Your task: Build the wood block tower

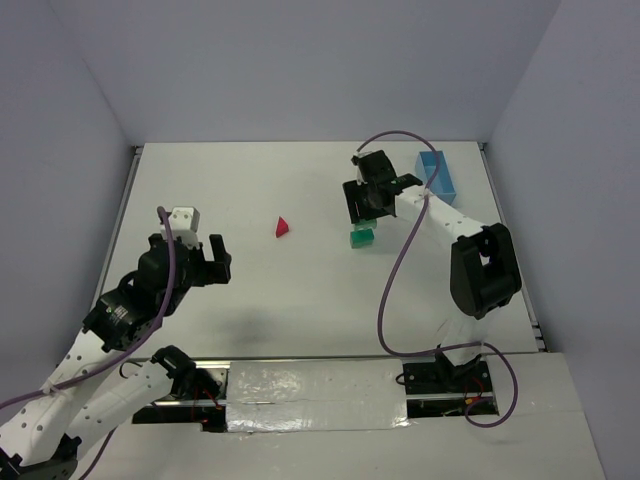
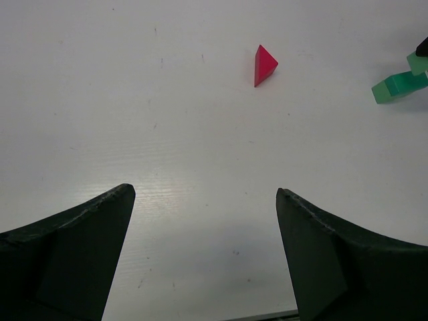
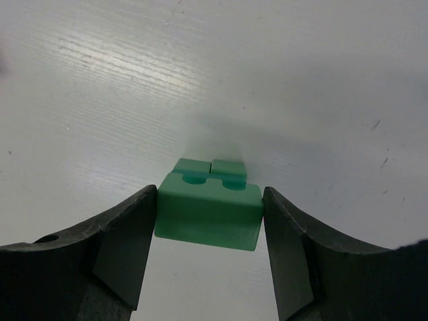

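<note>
Your right end effector (image 3: 208,198) is pinching a green block (image 3: 208,215) by its two side faces. It hovers over the green pieces (image 3: 209,166) that lie on the bench (image 3: 200,67), right of centre. I cannot tell whether the held block touches them. That is all the tower amounts to so far, and the red roof piece (image 1: 282,227) lies on its own to the left of it.

The main risk, as I judge it, is the release. From the wrist view the held block sits nearer the camera than the pieces below, so if you let go while it overhangs, it will likely tip off. The lower pieces look loose on the bench, so pressing down hard or at an angle could push them apart. If one finger lets go before the other, the block may twist.

Your left end effector (image 2: 204,192) is spread wide and holds nothing. It faces the red roof piece but is well apart from it, with only bare bench between them. The blue tray (image 1: 437,172) sits just behind the right wrist, so watch it when you pull back. The purple cable (image 1: 398,265) hangs near the stack and could brush it.
</note>
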`<control>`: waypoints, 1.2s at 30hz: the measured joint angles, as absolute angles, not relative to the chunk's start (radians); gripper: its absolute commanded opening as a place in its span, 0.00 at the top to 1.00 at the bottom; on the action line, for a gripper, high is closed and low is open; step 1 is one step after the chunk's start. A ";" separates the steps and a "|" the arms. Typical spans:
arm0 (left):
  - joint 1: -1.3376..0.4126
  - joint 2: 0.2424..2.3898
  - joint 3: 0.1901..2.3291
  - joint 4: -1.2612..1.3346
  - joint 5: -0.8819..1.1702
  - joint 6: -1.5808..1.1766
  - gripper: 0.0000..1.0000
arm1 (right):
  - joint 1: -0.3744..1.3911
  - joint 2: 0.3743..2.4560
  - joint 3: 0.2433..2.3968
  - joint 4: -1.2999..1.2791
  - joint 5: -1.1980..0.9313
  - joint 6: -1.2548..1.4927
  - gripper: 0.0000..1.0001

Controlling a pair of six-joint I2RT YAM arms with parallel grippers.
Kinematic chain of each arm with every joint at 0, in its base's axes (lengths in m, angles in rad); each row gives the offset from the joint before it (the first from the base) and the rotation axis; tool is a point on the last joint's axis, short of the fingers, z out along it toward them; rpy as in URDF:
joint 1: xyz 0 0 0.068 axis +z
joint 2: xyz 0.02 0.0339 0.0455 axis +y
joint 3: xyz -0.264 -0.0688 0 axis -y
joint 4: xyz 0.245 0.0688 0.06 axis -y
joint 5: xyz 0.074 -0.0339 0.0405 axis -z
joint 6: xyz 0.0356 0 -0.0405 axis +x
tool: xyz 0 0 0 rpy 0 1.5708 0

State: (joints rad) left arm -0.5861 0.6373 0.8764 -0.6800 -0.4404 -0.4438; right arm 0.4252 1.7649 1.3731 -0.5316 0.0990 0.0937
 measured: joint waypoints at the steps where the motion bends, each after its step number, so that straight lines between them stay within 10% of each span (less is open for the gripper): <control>1: -0.586 0.638 0.876 -0.680 -0.440 -0.444 0.00 | 0.425 1.765 1.373 -0.530 0.096 0.097 0.55; 36: -0.586 0.647 0.876 -0.680 -0.440 -0.443 0.00 | 0.447 1.764 1.316 -0.513 0.109 0.141 0.45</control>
State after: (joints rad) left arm -0.5861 0.6472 0.8764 -0.6800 -0.4400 -0.4435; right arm 0.4473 1.7641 1.3163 -0.5125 0.1085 0.1406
